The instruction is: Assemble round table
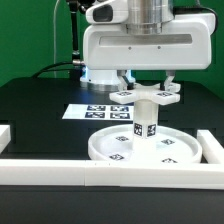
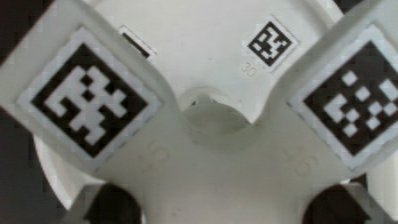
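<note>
The large rimmed round disc (image 1: 105, 150) lies flat on the black table. The short cylindrical leg (image 1: 146, 122) stands upright at its centre. The cross-shaped base piece (image 1: 147, 96) sits on top of the leg, its tagged arms spread level. My gripper (image 1: 147, 84) hangs straight down over it, a finger on each side of the piece, shut on it. In the wrist view the cross-shaped base piece (image 2: 214, 140) fills the picture with two tagged arms, and the dark fingertips (image 2: 111, 203) press against its white body; my gripper (image 2: 222, 208) is at the edge. The leg is hidden there.
The marker board (image 1: 92, 110) lies flat behind the disc. A long white rail (image 1: 110, 182) runs along the front, with rail ends at the exterior view's left (image 1: 5, 135) and right (image 1: 212, 146). A green wall stands behind.
</note>
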Controlling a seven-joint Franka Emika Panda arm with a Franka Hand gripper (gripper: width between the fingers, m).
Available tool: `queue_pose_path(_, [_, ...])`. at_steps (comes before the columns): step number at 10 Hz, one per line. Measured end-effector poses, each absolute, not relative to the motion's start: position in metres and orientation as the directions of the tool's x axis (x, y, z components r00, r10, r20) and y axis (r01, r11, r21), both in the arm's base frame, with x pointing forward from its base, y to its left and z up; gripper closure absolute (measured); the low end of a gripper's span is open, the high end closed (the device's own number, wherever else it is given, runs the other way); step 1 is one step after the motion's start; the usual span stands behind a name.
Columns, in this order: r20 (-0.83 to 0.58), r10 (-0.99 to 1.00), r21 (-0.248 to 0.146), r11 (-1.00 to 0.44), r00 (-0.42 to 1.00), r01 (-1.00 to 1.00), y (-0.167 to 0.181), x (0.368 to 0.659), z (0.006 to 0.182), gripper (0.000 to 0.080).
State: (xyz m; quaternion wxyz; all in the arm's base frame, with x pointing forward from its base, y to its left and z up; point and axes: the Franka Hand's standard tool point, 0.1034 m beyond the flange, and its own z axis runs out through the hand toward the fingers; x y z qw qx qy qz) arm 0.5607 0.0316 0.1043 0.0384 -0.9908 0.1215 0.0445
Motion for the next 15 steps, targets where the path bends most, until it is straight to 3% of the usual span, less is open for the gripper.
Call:
queue_pose_path(7, [-0.090, -0.239, -0.066, -0.967, 0.967, -0.245, 0.0320, 0.5622, 0.1046, 0.0354])
queue_pose_path(10, [-0.066, -0.336, -0.066, -0.938, 0.940, -0.340, 0.0300, 0.5650, 0.1043, 0.0354])
queue_pose_path(12, [-0.041, -0.582, -0.074, -0.809, 0.812, -0.584, 0.0313, 0.5629, 0.1041, 0.0354])
queue_pose_path(14, [-0.041, -0.813, -0.120, -0.573, 0.581, -0.811, 0.0308, 0.5615, 0.1037, 0.0354])
queue_pose_path(15, [-0.064, -0.888, -0.125, -0.446, 0.456, -0.886, 0.0321, 0.5611, 0.1038, 0.0354])
